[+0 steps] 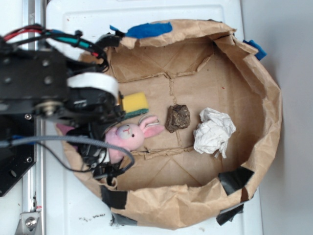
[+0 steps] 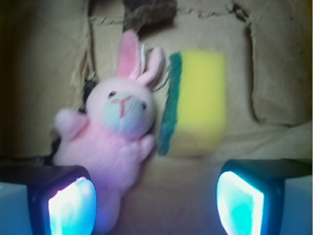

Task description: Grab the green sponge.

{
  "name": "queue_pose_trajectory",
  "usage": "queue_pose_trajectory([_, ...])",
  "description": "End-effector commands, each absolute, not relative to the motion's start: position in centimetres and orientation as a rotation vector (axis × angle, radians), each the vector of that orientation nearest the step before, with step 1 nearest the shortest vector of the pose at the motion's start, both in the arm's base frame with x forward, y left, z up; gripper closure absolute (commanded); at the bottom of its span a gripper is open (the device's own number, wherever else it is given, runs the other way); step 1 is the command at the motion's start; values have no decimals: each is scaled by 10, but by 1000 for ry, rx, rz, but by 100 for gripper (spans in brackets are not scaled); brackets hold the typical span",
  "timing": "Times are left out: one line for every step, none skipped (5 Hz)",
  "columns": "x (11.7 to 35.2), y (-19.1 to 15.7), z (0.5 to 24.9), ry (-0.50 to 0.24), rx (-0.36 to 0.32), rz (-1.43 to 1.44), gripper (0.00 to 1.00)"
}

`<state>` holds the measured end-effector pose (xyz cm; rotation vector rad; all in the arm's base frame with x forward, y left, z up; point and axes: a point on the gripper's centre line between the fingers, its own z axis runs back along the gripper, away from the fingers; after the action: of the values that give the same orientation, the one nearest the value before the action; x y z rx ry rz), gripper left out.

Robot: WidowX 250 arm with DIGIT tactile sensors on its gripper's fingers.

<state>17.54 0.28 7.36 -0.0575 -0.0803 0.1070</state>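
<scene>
The green sponge (image 2: 198, 103) is a yellow block with a dark green scouring layer along its left side. It lies flat on the brown paper, touching the pink plush bunny (image 2: 117, 127) on its left. In the exterior view the green sponge (image 1: 134, 103) shows just beyond the arm's black wrist, at the left of the paper nest. My gripper (image 2: 156, 205) hangs above the paper, nearer than the sponge, open, its two glowing pads wide apart and the bunny's lower body and bare paper between them. The left pad overlaps the bunny's lower body in the picture.
A crumpled brown paper bag wall (image 1: 264, 88) rings the objects, taped with black and blue. Inside lie a dark brown rock-like lump (image 1: 177, 117) and a crumpled white paper ball (image 1: 213, 132). The black arm and cables (image 1: 54, 93) cover the nest's left side.
</scene>
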Motion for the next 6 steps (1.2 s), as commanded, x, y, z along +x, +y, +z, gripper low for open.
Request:
queue_pose_trajectory([166, -8, 72, -110, -37, 102, 0])
queue_pose_trajectory([166, -8, 80, -105, -39, 94, 0])
queue_pose_trajectory([181, 0, 92, -101, -62, 139, 0])
queue_pose_trajectory([192, 3, 90, -93, -37, 173, 0])
queue_pose_trajectory([207, 13, 86, -98, -18, 202, 0])
queue_pose_trajectory([222, 20, 78, -91, 12, 225, 0])
